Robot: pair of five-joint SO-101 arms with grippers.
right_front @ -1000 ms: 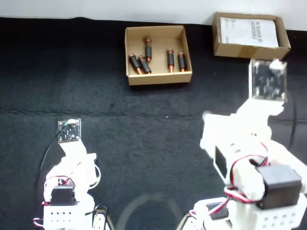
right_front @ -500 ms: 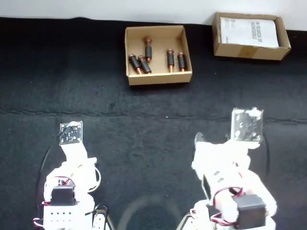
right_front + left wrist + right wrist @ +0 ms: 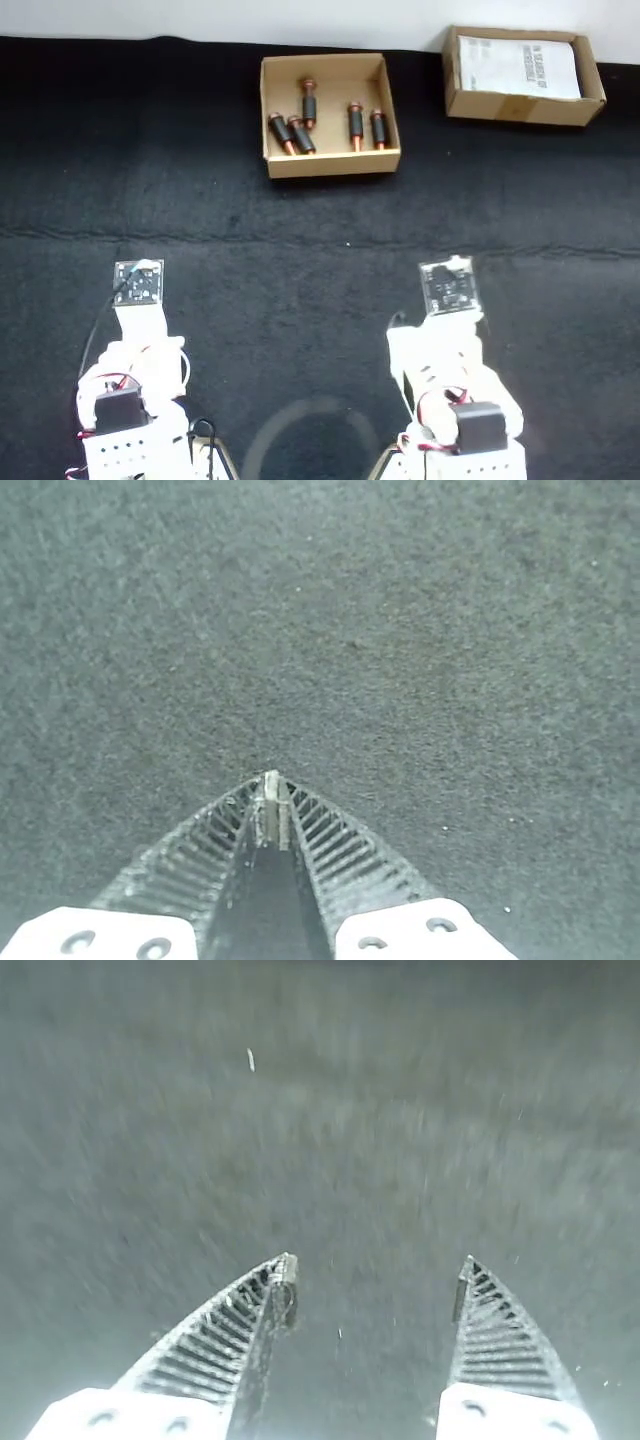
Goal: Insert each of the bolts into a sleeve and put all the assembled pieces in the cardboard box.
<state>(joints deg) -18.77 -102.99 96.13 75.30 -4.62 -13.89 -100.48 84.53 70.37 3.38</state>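
Five assembled pieces, each a copper bolt in a dark sleeve, lie inside the cardboard box at the upper centre of the high view. No loose bolt or sleeve can be seen on the black bench, so the task looks all but finished, with parking the arms as the likely step in hand.

The left gripper is fully closed with its tips meeting on nothing. The right gripper stands wide open and empty above bare bench. Both arms sit folded at the lower edge of the high view, well apart from the box.

To finish cleanly, the right gripper should be brought closed and both arms held low at the near edge. Neither should swing toward the filled box or the second box at the upper right.
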